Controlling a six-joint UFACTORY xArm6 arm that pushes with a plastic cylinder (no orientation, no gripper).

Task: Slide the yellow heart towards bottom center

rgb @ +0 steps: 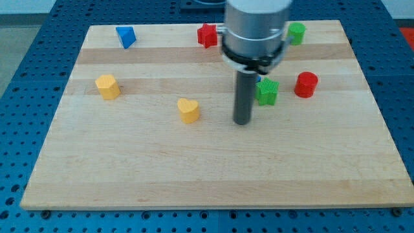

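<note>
Yellow heart (188, 110) is seen left of board centre, untouched. My tip (242, 122) is set down apart on its right, beside green star (266, 92). No gripper fitted, nothing gripped. Approach from above heart is judged needed for push toward bottom centre.

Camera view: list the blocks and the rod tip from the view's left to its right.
yellow block → blue block → yellow heart → red block → my tip → green star → green block → red cylinder
</note>
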